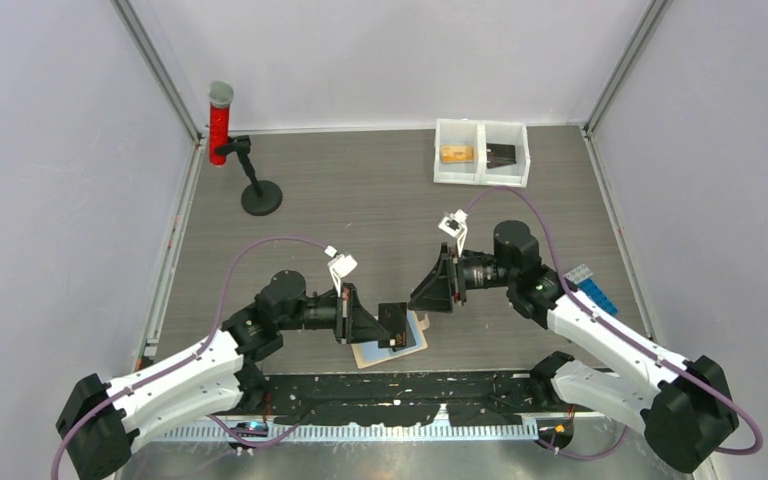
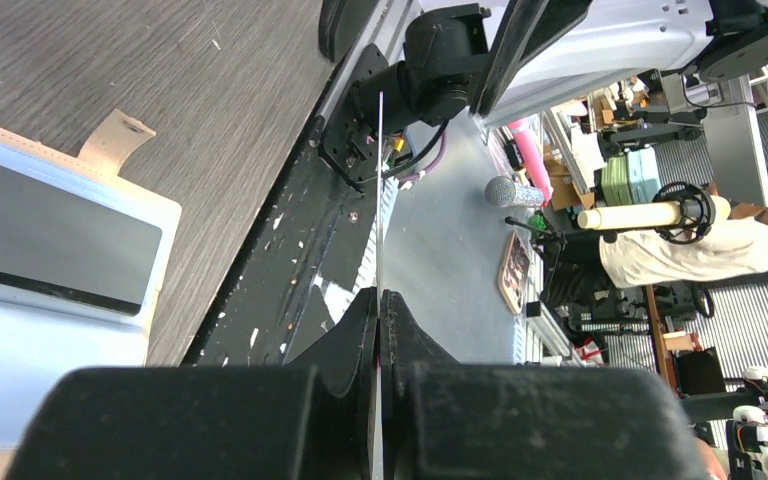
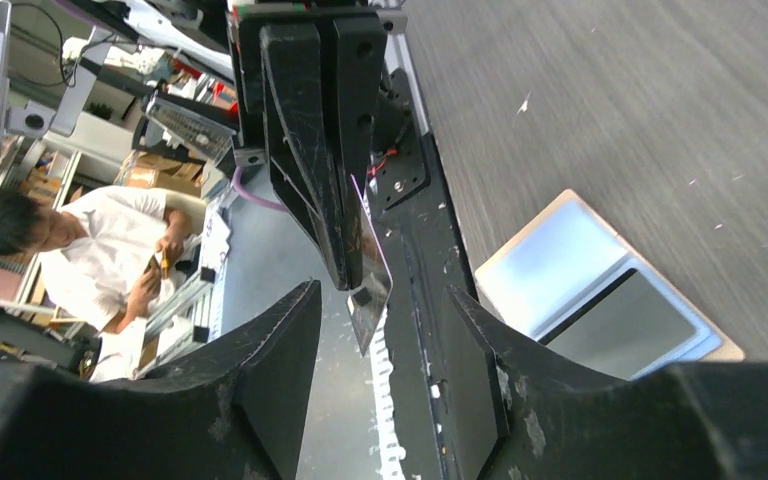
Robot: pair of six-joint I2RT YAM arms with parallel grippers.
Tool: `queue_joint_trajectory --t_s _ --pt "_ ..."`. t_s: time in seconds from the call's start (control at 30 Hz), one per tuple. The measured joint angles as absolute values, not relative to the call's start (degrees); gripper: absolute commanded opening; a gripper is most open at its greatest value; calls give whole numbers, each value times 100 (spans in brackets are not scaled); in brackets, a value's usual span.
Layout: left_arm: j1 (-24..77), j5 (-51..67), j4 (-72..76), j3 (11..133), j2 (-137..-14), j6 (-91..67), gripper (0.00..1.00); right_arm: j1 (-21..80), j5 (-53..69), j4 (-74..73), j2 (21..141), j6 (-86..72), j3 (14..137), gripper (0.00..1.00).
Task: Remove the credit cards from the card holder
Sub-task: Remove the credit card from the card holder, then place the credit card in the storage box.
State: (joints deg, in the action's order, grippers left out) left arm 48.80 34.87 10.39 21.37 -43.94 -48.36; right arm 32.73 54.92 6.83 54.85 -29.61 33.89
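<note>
Credit card (image 3: pixel 375 280) pinched in left end effector (image 2: pixel 380 298), near card holder (image 2: pixel 60 340).

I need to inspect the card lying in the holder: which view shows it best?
The left wrist view: the dark card lies flat in a pocket of the open holder, nearly all visible. The right wrist view shows it smaller and slanted. The top view partly hides it beneath the card in the left gripper.

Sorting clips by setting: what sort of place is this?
Probably a robotics lab test cell: white-and-black robot arms mounted at a grey wood-grain table, pale panels walling it, and a white-shirted person working just beyond.
</note>
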Motion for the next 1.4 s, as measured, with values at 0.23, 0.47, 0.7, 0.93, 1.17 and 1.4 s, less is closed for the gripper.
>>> queue_joint_trajectory --t_s 0.23,0.47,0.7,0.93,1.17,1.4 --pt "4880 3564 1098 2137 -4407 -4864 0 3564 5572 834 5708 -2991 3297 45" --pt "4880 3695 1135 2137 -4580 -4890 0 3590 5588 1009 5931 -3048 3284 8" --pt "4880 3671 941 2231 -4644 -4757 65 3583 5557 1059 5806 -3052 3280 5" --pt "4880 2993 -268 2711 -4414 -4340 99 3129 4987 1107 5616 -3192 3339 5" --pt "4880 2097 -1669 3452 -4171 -3793 99 2298 3785 1151 6069 -3354 4121 5" --pt "4880 862 -3039 4171 -4047 -3100 99 1463 2150 1542 7118 -3361 4984 5"
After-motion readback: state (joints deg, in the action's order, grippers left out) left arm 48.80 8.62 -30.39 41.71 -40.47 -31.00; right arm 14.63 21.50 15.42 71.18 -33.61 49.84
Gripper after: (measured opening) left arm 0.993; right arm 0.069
